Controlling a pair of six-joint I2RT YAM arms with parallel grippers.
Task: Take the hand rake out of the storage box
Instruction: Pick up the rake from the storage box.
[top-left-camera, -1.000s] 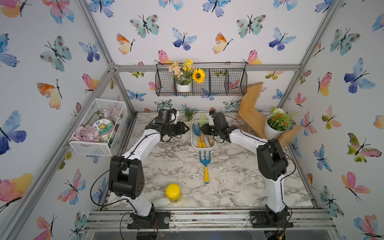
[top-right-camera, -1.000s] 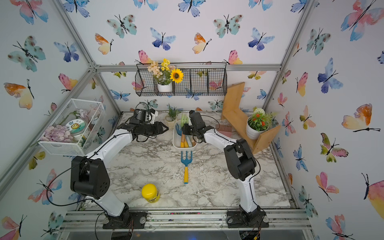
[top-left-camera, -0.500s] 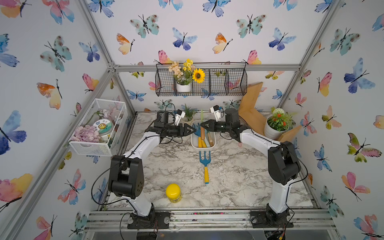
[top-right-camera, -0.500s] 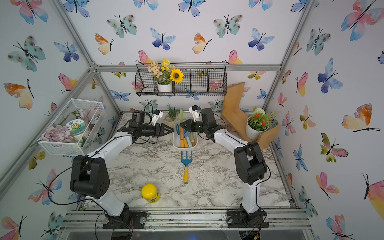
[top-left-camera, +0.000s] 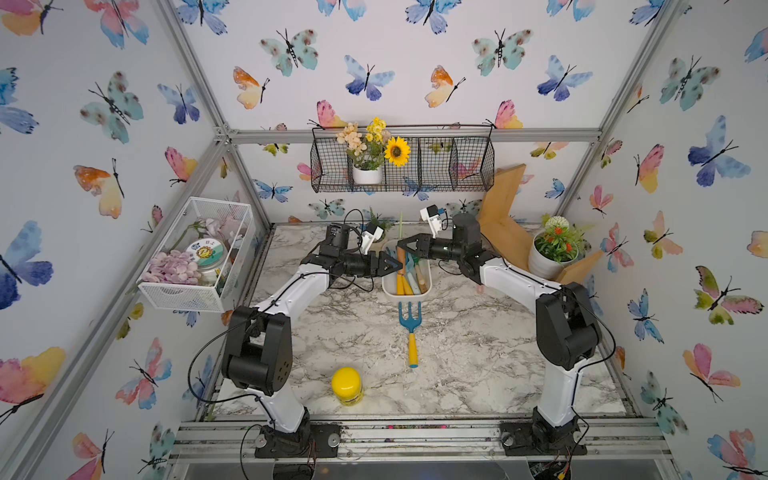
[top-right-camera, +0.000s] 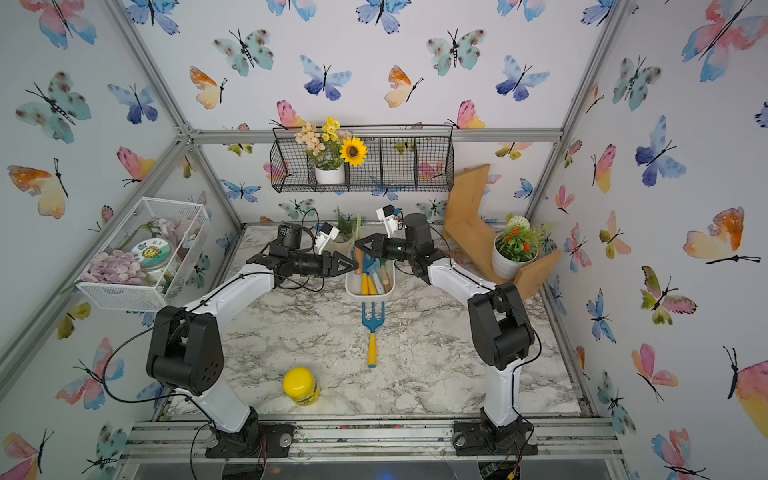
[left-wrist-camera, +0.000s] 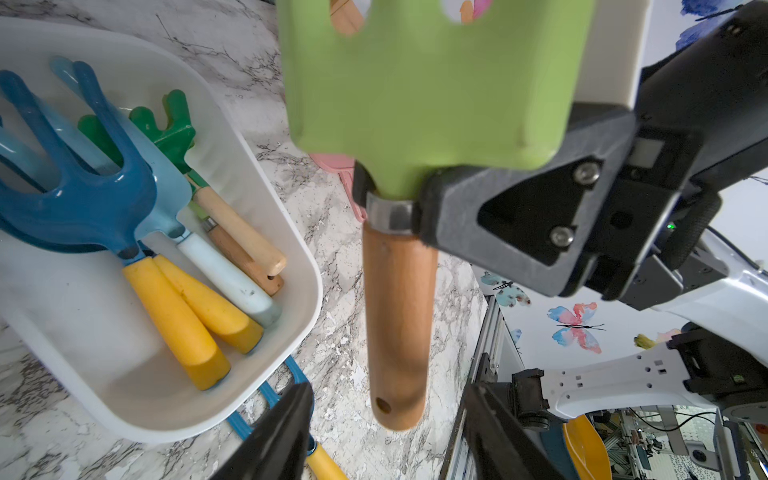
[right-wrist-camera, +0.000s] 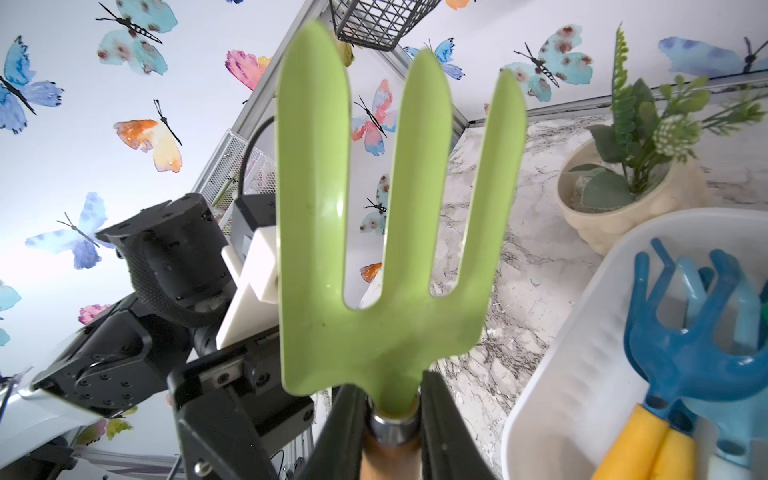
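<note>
While the hand rake (right-wrist-camera: 374, 332) is clamped upright by the right gripper (right-wrist-camera: 390, 415), the left gripper (left-wrist-camera: 388, 419) is seen spread wide nearby

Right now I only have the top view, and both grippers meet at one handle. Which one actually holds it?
Observer: The right gripper is shut on the green hand rake just below its head, tines up.
Operator: And the left?
Observer: The left gripper is open; its fingers flank the wooden handle near its end, with gaps on both sides.
Operator: What can't I make out in the storage box?
Observer: A dark green rake, partly covered by the blue ones.
</note>
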